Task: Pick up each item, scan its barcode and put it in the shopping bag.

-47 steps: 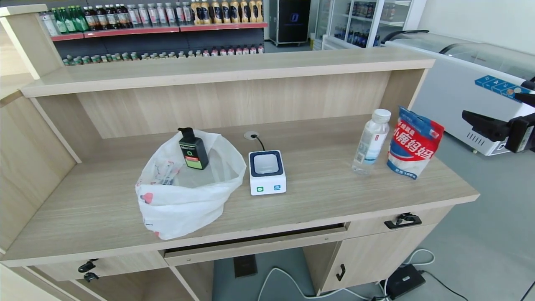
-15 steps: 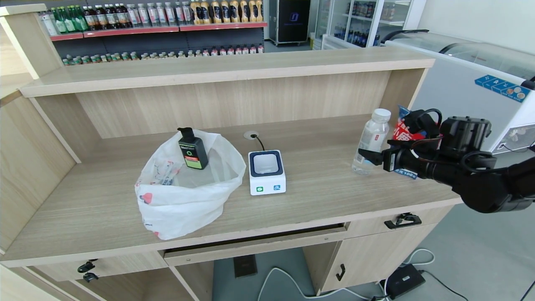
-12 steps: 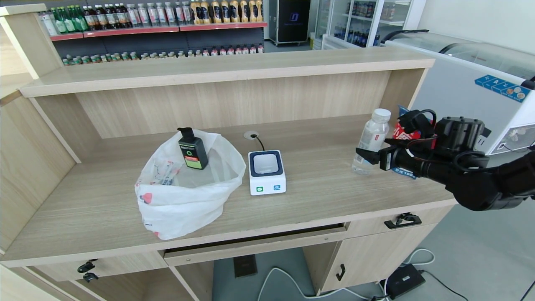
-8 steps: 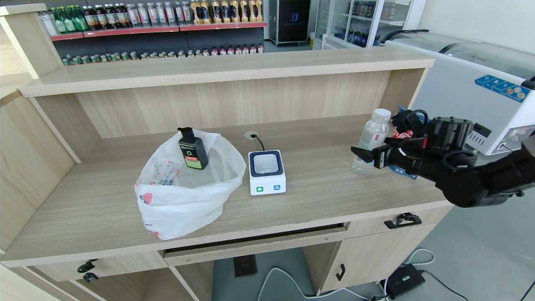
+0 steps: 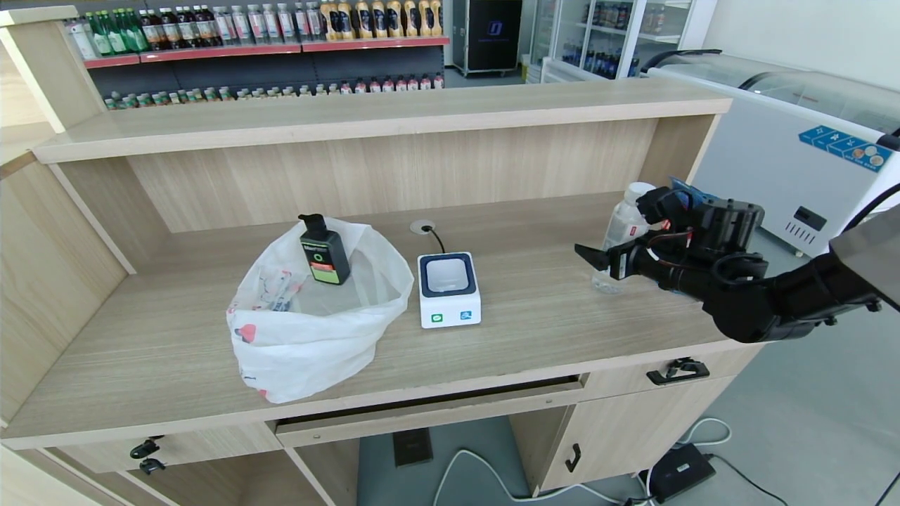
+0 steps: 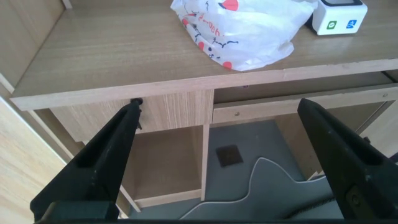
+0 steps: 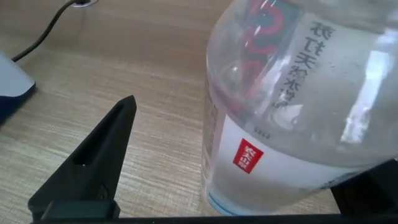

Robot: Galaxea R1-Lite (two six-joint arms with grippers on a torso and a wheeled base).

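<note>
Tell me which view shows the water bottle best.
Right wrist view: the water bottle is close, label plain. In the head view the right end effector partly hides it. The left wrist view faces the shopping bag.

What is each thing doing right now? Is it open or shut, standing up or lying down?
water bottle: standing upright, cap on, not gripped yet.
right gripper: open, fingers on either side of the water bottle.
left gripper: open, empty, in front of the counter.
shopping bag: open at the top, on the counter.
pump bottle: upright inside the shopping bag.
scanner: flat on the counter, window facing up.
</note>
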